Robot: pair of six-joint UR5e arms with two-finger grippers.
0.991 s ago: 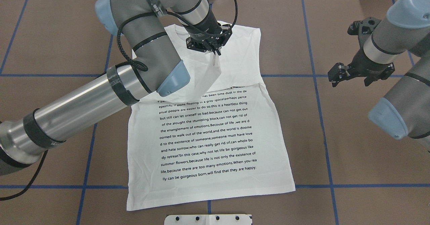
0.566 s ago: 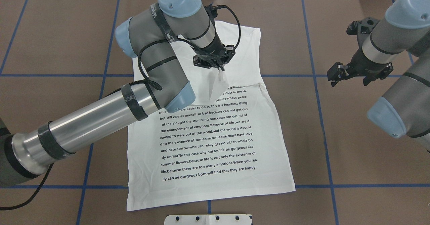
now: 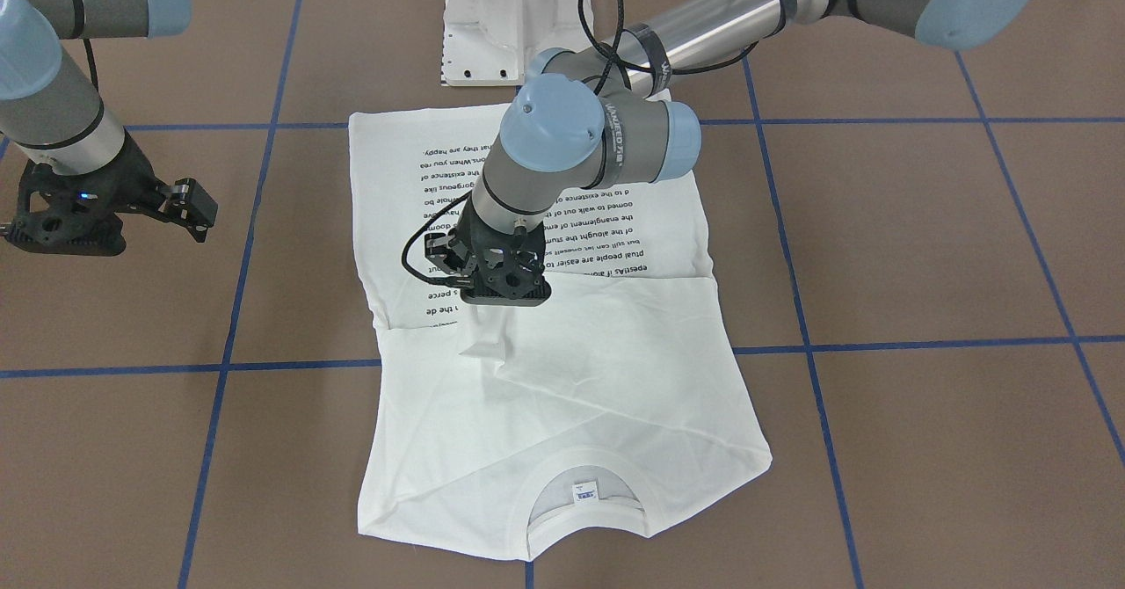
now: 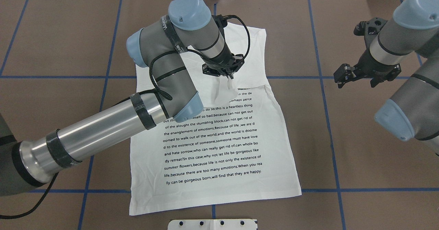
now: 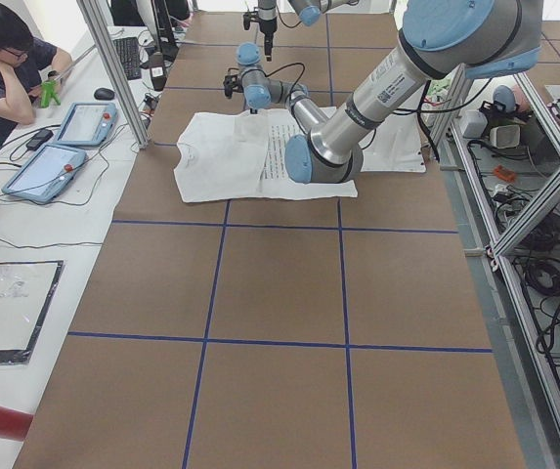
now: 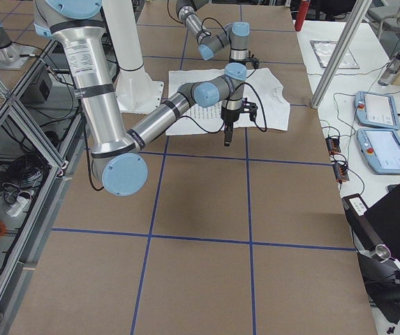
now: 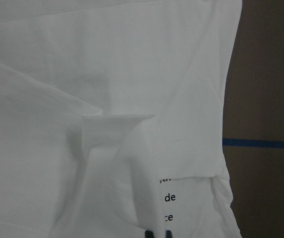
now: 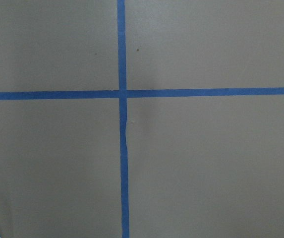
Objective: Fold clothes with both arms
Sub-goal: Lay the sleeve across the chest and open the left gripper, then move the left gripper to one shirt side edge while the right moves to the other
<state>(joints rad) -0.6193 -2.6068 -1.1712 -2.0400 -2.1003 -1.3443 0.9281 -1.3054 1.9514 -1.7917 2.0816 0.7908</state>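
White T-shirt [image 4: 212,147] lies spread mid-tabletop [image 4: 51,34]; the left claw [image 4: 228,79], clenched on a lifted sleeve fold, seems mid-fold. The next move calls for lowering it flat, then letting go. Right claw [image 4: 341,76] hovers released, well aside.

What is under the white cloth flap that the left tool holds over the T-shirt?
Under the lifted flap pinched by the left tool lies the front of the white cotton T-shirt. The ends of its top black printed lines show; their beginnings are covered.
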